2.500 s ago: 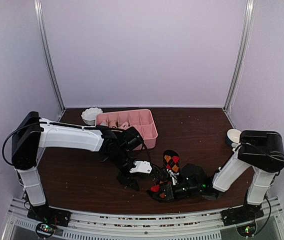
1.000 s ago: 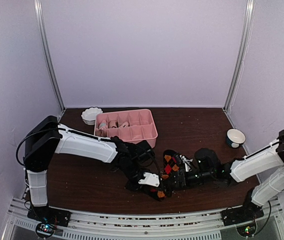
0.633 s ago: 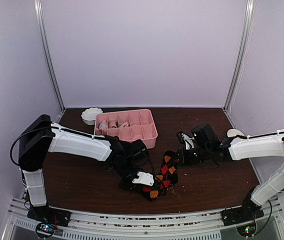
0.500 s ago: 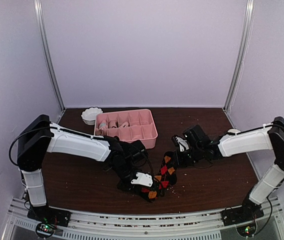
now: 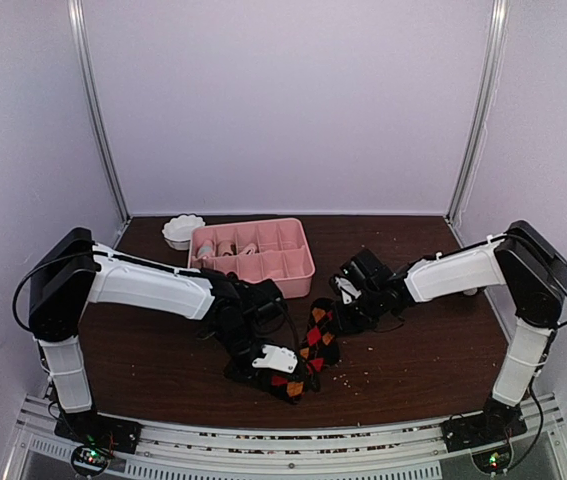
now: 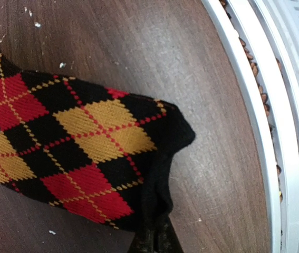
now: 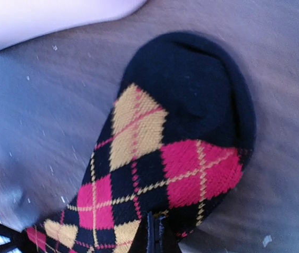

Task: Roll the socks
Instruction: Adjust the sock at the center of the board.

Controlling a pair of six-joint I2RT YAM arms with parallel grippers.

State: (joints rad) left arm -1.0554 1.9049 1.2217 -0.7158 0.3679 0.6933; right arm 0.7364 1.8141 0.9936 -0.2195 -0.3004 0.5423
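Sock [image 5: 311,345]: black argyle with red and yellow diamonds, lay stretched on the table [image 5: 433,350] just in front of the tray [image 5: 303,268], running from near left to far right between the two grippers. Was pinched at the near end by the left gripper [image 5: 285,372], shut tight on a bunched black edge, and at the side of the patterned middle by the right gripper [image 5: 335,308], likewise shut on the edge of the fabric well short of the rounded toe. Looked ready for the first turn of the roll, not yet begun. Called for one end pinned low against the wood and the other turned over onto itself in short, tight, straight laps, with light tension along the length. Risked a loose or cone-shaped roll if started slack or askew, and a slipped hold if pulled hard on so thin a bite. Could not be judged for depth of grip: showed only dark finger stubs cut off at the bottom of each wrist view. Could not be told as one sock or two laid together.
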